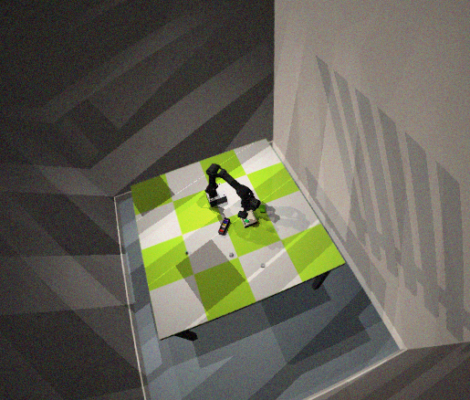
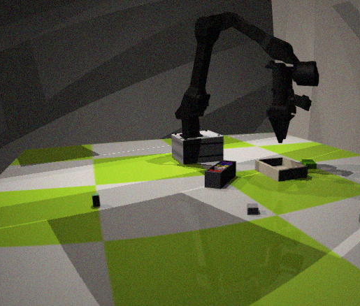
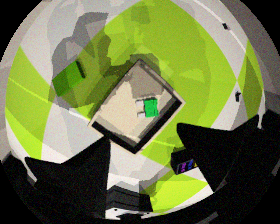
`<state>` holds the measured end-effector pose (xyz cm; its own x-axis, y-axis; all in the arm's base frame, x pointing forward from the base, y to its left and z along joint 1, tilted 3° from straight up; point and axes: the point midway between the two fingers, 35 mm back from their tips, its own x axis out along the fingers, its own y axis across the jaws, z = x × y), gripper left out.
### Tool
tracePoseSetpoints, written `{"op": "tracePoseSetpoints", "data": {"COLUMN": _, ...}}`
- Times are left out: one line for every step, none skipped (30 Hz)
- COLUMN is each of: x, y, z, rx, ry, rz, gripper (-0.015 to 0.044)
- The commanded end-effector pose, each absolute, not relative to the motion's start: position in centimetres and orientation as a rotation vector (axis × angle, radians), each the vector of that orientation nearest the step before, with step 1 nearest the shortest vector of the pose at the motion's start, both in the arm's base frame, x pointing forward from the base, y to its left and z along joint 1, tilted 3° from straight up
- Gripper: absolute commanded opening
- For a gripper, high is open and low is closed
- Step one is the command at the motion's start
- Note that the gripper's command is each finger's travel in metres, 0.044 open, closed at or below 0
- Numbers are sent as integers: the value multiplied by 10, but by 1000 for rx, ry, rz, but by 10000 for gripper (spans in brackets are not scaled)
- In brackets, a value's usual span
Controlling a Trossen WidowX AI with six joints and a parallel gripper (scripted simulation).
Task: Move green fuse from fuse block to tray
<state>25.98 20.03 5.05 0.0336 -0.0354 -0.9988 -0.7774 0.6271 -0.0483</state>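
Green fuse (image 3: 151,107) lies on tray (image 3: 118,112) floor, right of centre. We see gripper (image 3: 144,163) spread, empty, high above. Fuse block (image 2: 220,173) untouched, left of tray. Task looks done.

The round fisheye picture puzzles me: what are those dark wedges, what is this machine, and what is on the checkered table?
That round picture comes from a camera on the arm's wrist, looking down. The dark wedges are the fingers of its gripper, open and holding nothing. Below lies the tray with the green fuse lying in it. The other two pictures show the black arm from high above and from the side. Also on the table: the fuse block, a green block beside the tray, and some small dark cubes.
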Motion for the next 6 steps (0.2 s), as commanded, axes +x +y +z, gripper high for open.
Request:
{"op": "tracePoseSetpoints", "data": {"x": 260, "y": 200, "z": 50, "rx": -732, "ry": 1441, "rz": 657, "gripper": 330}}
{"op": "tracePoseSetpoints", "data": {"x": 260, "y": 200, "z": 50, "rx": -732, "ry": 1441, "rz": 657, "gripper": 330}}
{"op": "tracePoseSetpoints", "data": {"x": 260, "y": 200, "z": 50, "rx": -732, "ry": 1441, "rz": 657, "gripper": 330}}
{"op": "tracePoseSetpoints", "data": {"x": 260, "y": 200, "z": 50, "rx": -732, "ry": 1441, "rz": 657, "gripper": 330}}
{"op": "tracePoseSetpoints", "data": {"x": 260, "y": 200, "z": 50, "rx": -732, "ry": 1441, "rz": 657, "gripper": 330}}
{"op": "tracePoseSetpoints", "data": {"x": 260, "y": 200, "z": 50, "rx": -732, "ry": 1441, "rz": 657, "gripper": 330}}
